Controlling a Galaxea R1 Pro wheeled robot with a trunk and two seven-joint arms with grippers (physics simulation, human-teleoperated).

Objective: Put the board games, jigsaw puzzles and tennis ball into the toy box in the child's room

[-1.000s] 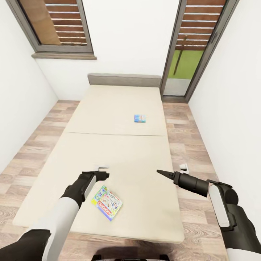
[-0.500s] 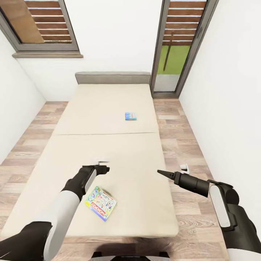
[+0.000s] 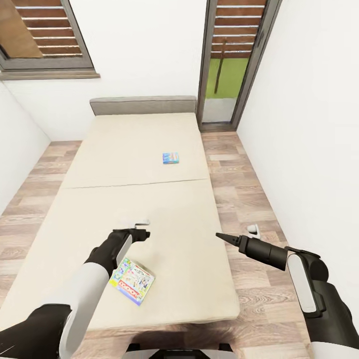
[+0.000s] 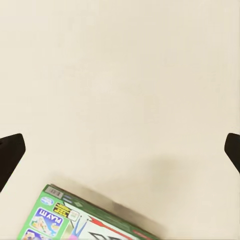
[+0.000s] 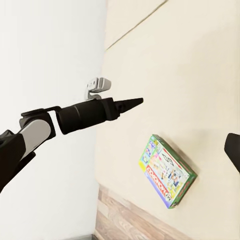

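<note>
Left hand (image 3: 141, 228) spread open (empty) above bed (image 3: 99, 199), colourful board game (image 3: 131, 280) nearby, right hand also open and empty.

Matt cream cloth mattress (image 3: 149, 199), wood-plank floor (image 3: 244, 179), printed, perhaps glossy, cardboard game box (image 3: 132, 280)

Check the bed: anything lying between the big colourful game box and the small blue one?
Nothing. In the head view, only bare cream mattress and its seam separate the colourful game box from the blue one.
</note>
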